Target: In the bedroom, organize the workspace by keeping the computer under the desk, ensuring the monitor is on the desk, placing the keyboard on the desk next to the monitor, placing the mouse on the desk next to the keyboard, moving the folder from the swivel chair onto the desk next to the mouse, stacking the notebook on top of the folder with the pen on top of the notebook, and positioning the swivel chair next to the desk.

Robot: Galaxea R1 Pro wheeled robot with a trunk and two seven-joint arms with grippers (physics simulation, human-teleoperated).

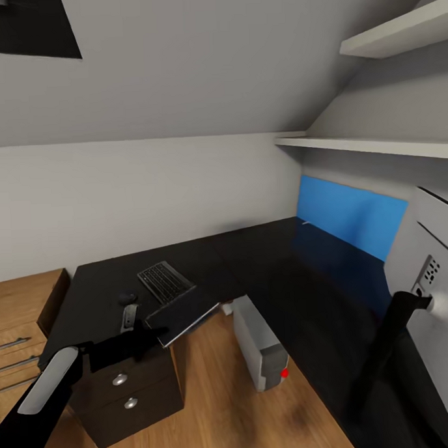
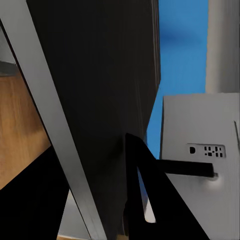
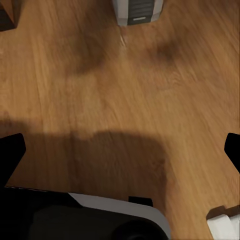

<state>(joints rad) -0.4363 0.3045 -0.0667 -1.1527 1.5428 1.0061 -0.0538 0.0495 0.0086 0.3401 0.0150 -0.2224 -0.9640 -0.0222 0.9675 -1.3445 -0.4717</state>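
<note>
My right gripper (image 3: pixel 121 150) has its jaws spread wide and empty over the wooden floor (image 3: pixel 100 90). It hangs clear, I judge, so the other arm can work.

The left gripper (image 1: pixel 141 338) meets a flat dark slab (image 1: pixel 185 315) with a pale edge. I cannot tell how its jaws stand.

The slab tilts off the desk (image 1: pixel 265 261) edge at the keyboard's (image 1: pixel 164 282) 5 o'clock, seemingly mid-placement. The mouse (image 1: pixel 127 298) lies at the keyboard's 8 o'clock. The monitor (image 1: pixel 438 286) stands at 3 o'clock, and the computer (image 1: pixel 259 346) is underneath, as required.
</note>
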